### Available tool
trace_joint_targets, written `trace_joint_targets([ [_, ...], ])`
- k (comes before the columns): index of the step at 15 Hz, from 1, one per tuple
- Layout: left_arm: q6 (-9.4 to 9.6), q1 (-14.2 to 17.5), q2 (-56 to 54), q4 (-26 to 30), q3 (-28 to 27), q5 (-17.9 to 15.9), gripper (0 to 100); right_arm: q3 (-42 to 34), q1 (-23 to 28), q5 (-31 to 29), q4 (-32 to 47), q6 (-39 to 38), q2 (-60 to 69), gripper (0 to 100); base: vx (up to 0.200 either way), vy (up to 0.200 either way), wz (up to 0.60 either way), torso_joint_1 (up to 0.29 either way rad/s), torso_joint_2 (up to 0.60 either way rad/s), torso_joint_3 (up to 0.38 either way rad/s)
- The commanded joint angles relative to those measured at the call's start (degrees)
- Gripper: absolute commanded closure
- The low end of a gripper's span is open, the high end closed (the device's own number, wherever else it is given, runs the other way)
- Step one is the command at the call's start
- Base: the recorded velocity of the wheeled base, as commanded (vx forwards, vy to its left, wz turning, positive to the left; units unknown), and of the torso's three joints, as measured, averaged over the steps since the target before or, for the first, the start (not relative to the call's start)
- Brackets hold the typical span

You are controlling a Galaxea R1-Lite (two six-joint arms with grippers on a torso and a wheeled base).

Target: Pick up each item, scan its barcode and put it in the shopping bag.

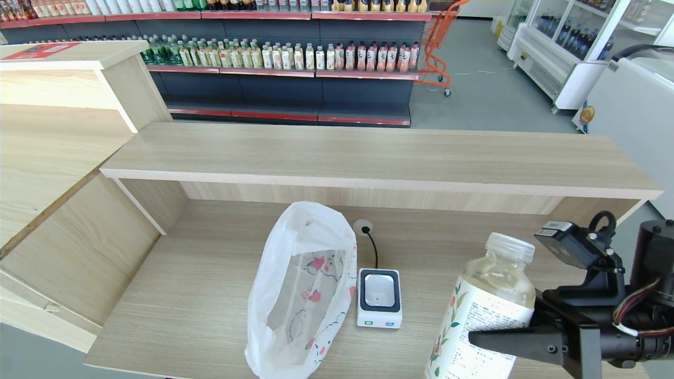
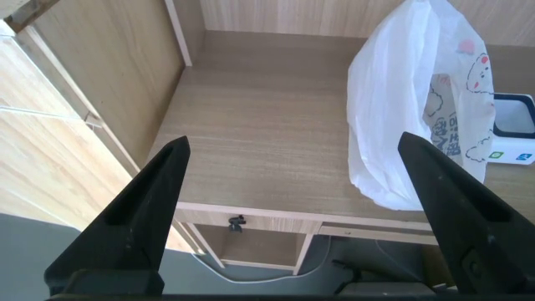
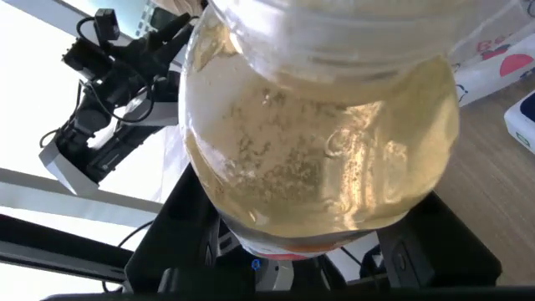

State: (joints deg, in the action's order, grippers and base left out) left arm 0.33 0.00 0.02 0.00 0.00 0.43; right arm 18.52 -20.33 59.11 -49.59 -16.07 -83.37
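Clear bottle (image 1: 487, 310) of pale drink clamped in right gripper (image 1: 526, 329), barcode scanner (image 1: 379, 297) then white shopping bag (image 1: 303, 289) on table (image 1: 210, 295) beside it toward left gripper (image 2: 292, 142), itself spread wide apart.

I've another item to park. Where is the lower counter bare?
Bare counter lies between the bag and the left side wall, and along the back wall. It is crowded where the scanner sits beside the bag, the held bottle nearby.

The shopping bag (image 1: 301, 287) sits left of scanner (image 1: 379, 298), bottle (image 1: 487, 313) farther right.
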Motion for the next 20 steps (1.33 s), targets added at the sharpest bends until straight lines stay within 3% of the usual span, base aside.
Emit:
trace_joint_targets([
  [1,0.02,0.00,-0.02,0.00,0.00,0.01,0,0.03,-1.90,-1.63,0.99,0.07,0.31,100,0.000,0.000,0.00,0.000,0.00,0.000],
  [6,0.02,0.00,-0.02,0.00,0.00,0.01,0,-0.06,-2.69,-2.77,1.43,1.83,-0.48,100,0.000,0.000,0.00,0.000,0.00,0.000],
  [8,0.02,0.00,-0.02,0.00,0.00,0.01,0,0.03,-3.92,-6.38,1.52,2.18,-0.83,100,0.000,0.000,0.00,0.000,0.00,0.000],
  [20,0.02,0.00,-0.02,0.00,0.00,0.01,0,0.20,-4.54,-6.64,1.43,2.36,-1.27,100,0.000,0.000,0.00,0.000,0.00,0.000],
])
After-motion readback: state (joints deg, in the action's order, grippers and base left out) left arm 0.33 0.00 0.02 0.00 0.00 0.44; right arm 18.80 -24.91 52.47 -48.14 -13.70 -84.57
